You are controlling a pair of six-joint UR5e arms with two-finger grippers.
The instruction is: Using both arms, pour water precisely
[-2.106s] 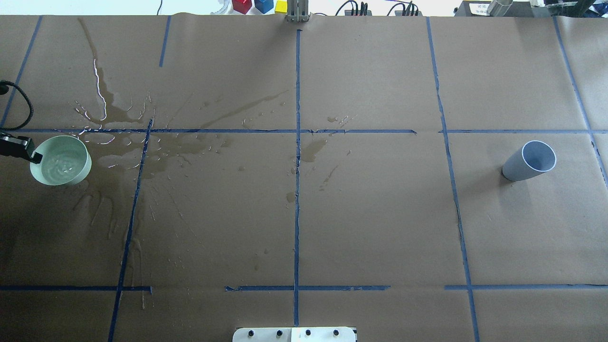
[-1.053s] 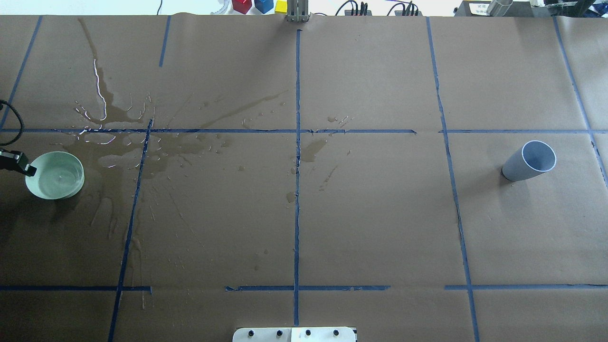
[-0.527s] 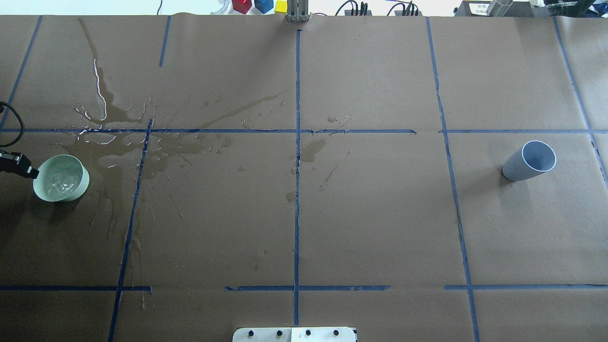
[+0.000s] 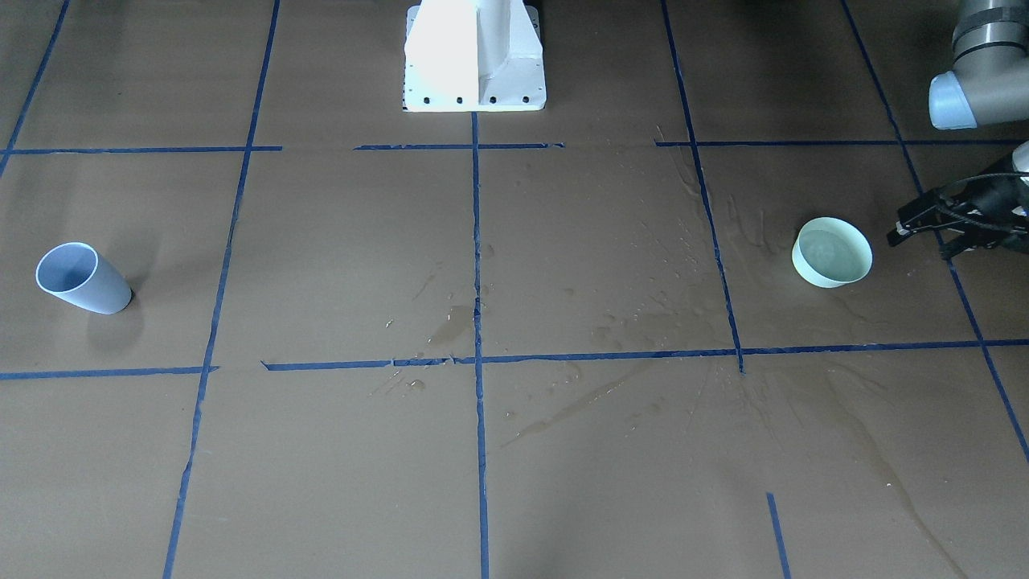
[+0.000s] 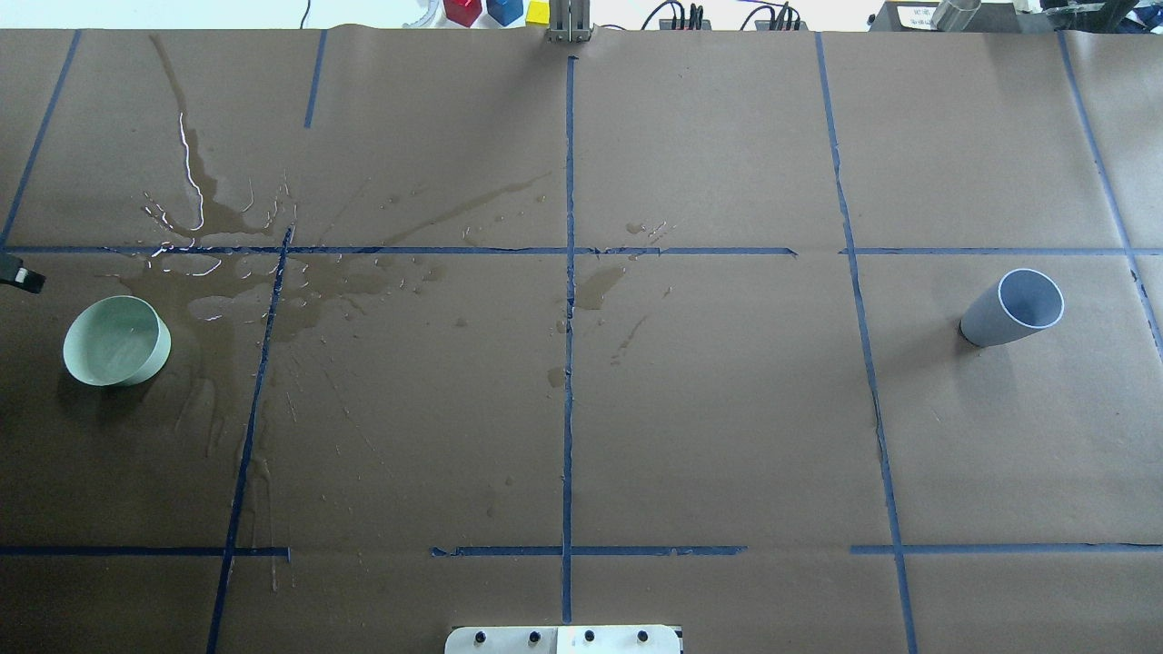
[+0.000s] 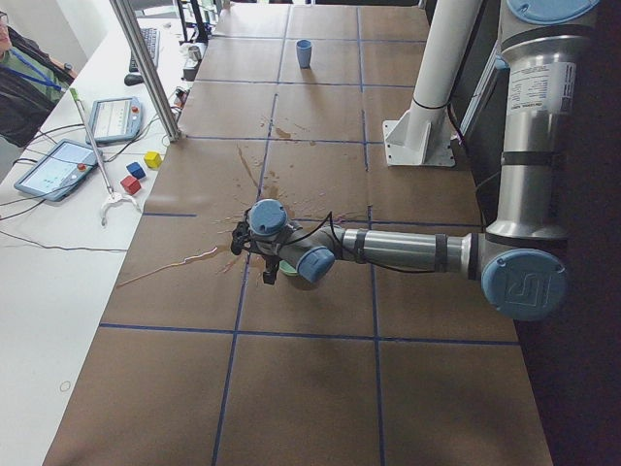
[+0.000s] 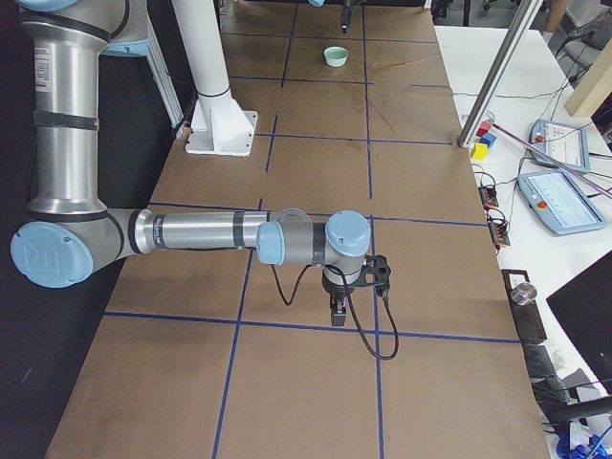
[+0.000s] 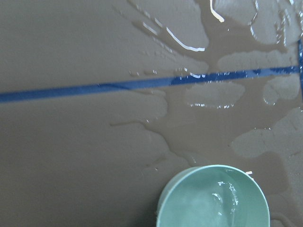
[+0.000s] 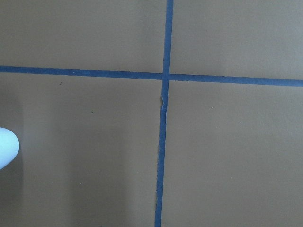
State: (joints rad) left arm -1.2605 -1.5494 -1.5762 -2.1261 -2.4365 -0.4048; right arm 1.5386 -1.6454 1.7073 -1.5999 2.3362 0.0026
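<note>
A pale green bowl (image 5: 116, 341) (image 4: 832, 252) stands on the brown paper at the table's left end with water (image 8: 213, 203) in it. Spilt water (image 5: 236, 272) (image 4: 683, 322) streaks the paper beside it. My left gripper (image 4: 896, 227) hovers just outside the bowl, open and holding nothing; only one fingertip (image 5: 25, 276) of it shows in the overhead view. A grey-blue cup (image 5: 1013, 309) (image 4: 80, 277) stands upright at the far right end. My right gripper (image 7: 352, 287) points down at the paper and shows only in the exterior right view, open and holding nothing.
The white pedestal (image 4: 474, 56) stands at the robot's edge of the table. Coloured blocks (image 5: 495, 11) and a metal post (image 5: 568, 23) sit along the far edge. Tablets (image 6: 58, 165) and a seated person (image 6: 19, 78) are beside the table.
The left gripper held the bowl by its rim above the table and lowered it. It has now let go and drawn back, leaving the bowl standing on the paper.
</note>
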